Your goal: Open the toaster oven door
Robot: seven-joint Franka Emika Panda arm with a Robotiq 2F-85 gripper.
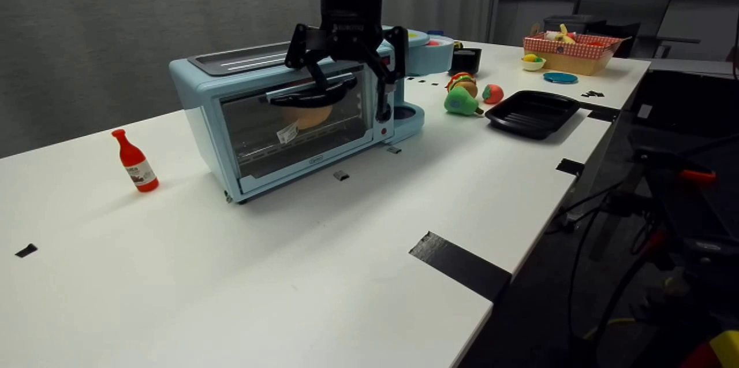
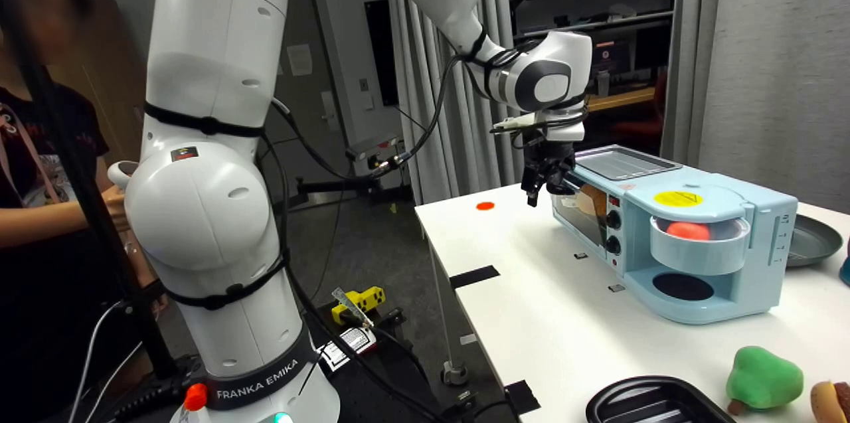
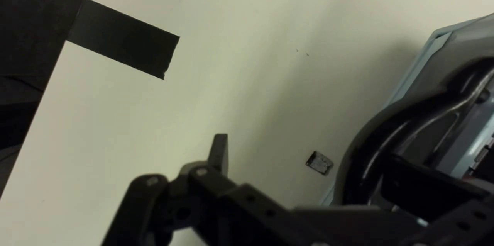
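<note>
near the long edge of the table (image 1: 277, 275) that runs beside the grey curtain (image 1: 104, 38), the toaster oven (image 2: 635, 237) stands upright, its front facing the opposite long edge, the one with strips of black tape (image 1: 460, 267). its door (image 1: 312, 145) appears partly open, with a tan item (image 1: 314, 118) showing behind the glass in an exterior view. the gripper (image 1: 353, 101) hangs at the door's upper part, its two fingers spread wide — in the wrist view one finger (image 3: 219, 153) is out over the white tabletop on the taped-edge side, while the other finger (image 3: 420, 184) is at the black handle (image 1: 314, 95). the handle appears to lie between them; whether either finger touches it, i cannot tell.

past the oven's knobs (image 2: 613, 246), a light blue pot (image 2: 697, 257) sits in the side bay with a red item (image 2: 688, 231) in it. beyond the opposite end a red bottle (image 1: 135, 161) stands upright, apart from the oven. a black tray (image 1: 534, 114) lies near the taped edge, and just beside it, on the curtain side, is a green toy pear (image 1: 460, 101); a red toy fruit (image 1: 492, 93) and a toy burger (image 1: 463, 84) are close by. near the corner where the taped edge meets the far short edge, a basket (image 1: 563, 60) stands — a teal lid (image 1: 560, 77) lies just beside it.
</note>
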